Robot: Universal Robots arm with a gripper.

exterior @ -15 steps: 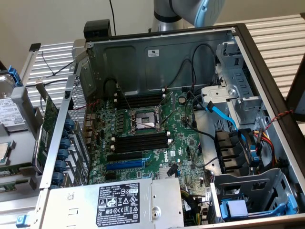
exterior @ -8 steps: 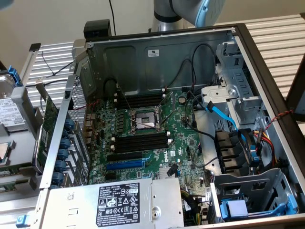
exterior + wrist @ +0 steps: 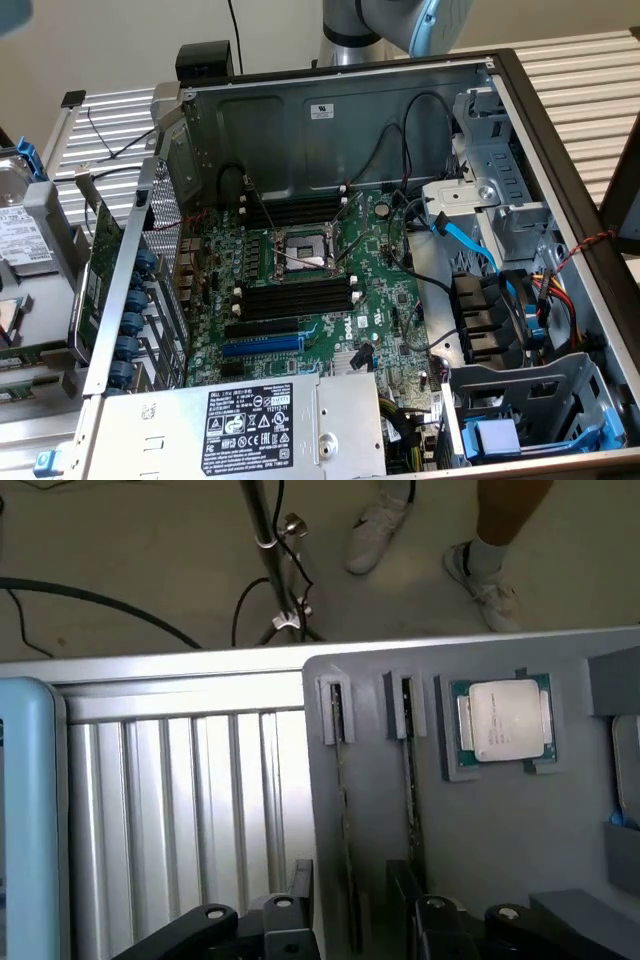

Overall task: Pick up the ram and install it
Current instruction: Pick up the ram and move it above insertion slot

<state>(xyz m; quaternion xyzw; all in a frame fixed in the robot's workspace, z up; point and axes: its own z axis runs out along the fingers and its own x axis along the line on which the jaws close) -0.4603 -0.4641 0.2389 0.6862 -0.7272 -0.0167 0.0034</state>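
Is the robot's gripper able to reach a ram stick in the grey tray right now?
Probably yes. The gripper hangs over the grey tray with its jaws open, and the ram stands on edge in its slot, with nothing covering it.

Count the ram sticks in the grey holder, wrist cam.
2. One ram stick stands on edge in the holder slot nearer the ribbed table; the other ram stick in the slot beside the processor. None seems hidden.

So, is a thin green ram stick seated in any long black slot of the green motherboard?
No, every long black slot beside the square metal socket stands empty.
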